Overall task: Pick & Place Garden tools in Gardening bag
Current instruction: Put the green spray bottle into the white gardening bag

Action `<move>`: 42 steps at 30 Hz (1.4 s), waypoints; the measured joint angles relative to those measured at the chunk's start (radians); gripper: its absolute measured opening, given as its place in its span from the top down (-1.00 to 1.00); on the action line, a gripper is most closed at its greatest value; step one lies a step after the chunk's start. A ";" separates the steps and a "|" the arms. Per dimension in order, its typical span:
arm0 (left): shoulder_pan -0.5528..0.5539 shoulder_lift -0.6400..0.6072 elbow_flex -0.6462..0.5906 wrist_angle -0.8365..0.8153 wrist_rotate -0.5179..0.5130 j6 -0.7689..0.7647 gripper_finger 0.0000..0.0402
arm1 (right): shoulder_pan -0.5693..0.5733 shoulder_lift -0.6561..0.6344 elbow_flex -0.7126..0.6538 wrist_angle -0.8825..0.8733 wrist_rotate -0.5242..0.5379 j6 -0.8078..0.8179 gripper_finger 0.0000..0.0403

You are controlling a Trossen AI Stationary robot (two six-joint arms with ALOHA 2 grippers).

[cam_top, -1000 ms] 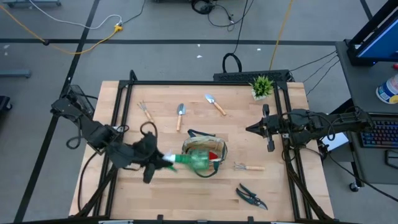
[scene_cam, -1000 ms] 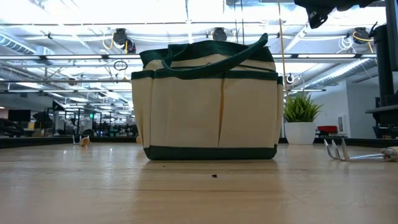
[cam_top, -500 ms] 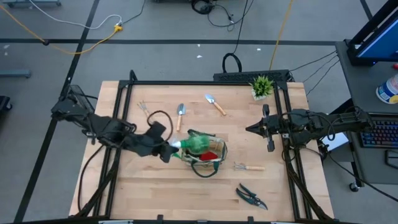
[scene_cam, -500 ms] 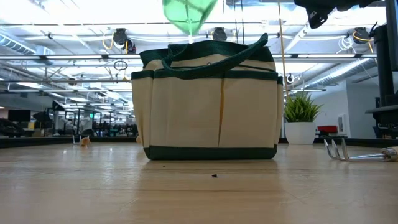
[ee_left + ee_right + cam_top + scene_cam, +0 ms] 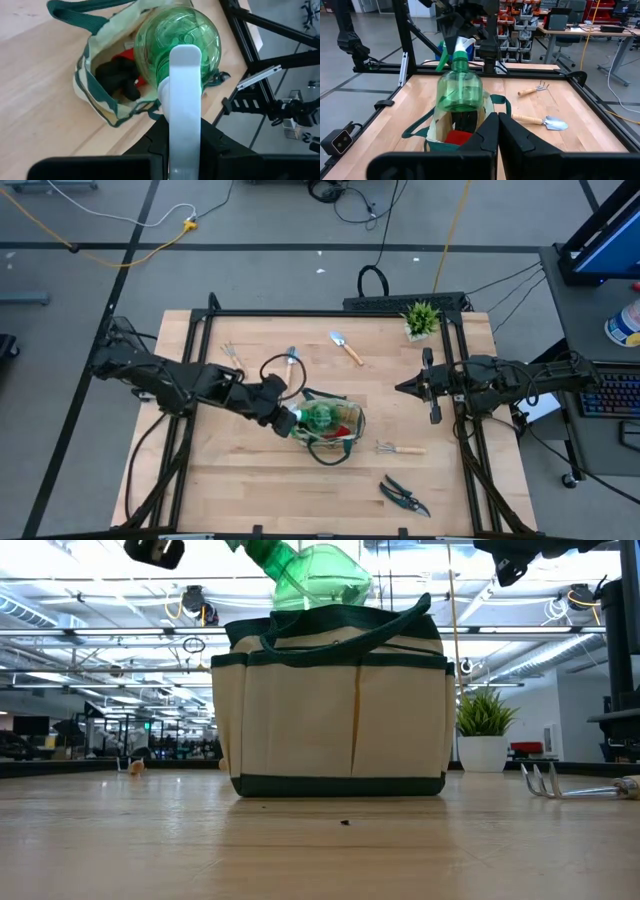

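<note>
While the left hand [image 5: 283, 418] lowers, clamped on one green spray bottle [image 5: 320, 418] above the one gardening bag [image 5: 335, 442], the right hand [image 5: 405, 388] waits with fingers together. Five tools lie loose: two trowels, two rakes, one shears.

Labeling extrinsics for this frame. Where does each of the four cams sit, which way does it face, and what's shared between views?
High: overhead, straight down; both arms, left gripper holding the green spray bottle over the gardening bag.
Low: table height, level toward the room; bag front, bottle above.
Left wrist: looks past its own fingers down into the bag.
Right wrist: on the idle right gripper, shut, facing across the table.
Shared: bottle and bag in all four.
</note>
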 joint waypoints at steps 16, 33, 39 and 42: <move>0.088 0.067 0.000 -0.043 0.199 0.107 0.74 | 0.000 0.000 0.000 -0.002 0.029 0.000 1.00; 0.138 0.083 0.001 -0.191 0.214 0.175 0.74 | 0.000 0.002 0.000 -0.008 0.027 0.026 1.00; 0.147 0.123 0.003 -0.239 0.202 0.205 0.74 | 0.000 0.001 0.000 -0.007 0.027 0.034 1.00; 0.146 0.167 0.043 -0.264 0.202 0.247 0.74 | 0.000 0.001 0.000 -0.008 0.028 0.061 1.00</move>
